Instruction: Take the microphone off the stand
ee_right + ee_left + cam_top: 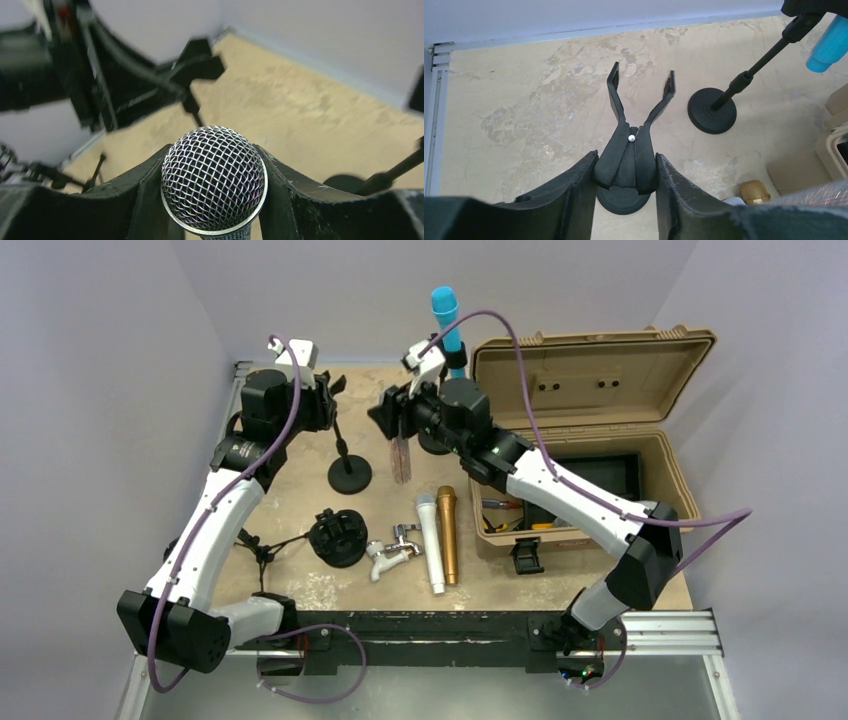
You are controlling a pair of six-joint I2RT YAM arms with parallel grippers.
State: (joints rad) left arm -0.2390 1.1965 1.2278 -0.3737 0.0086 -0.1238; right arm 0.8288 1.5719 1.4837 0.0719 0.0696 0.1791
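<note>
Microphone [212,180], head up, gripped upright by right pincer [214,167]; left pincer [626,157] state unclear.

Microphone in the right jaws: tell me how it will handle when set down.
The microphone would probably roll if laid flat: its head is round and its body looks cylindrical. The metal mesh suggests it is stiff and fairly heavy for its size.

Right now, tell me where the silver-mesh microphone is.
The microphone is clamped in the right claw, mid-table toward the back in the top view. It sits between the stand's round base to its left and the open tan case to its right.
</note>
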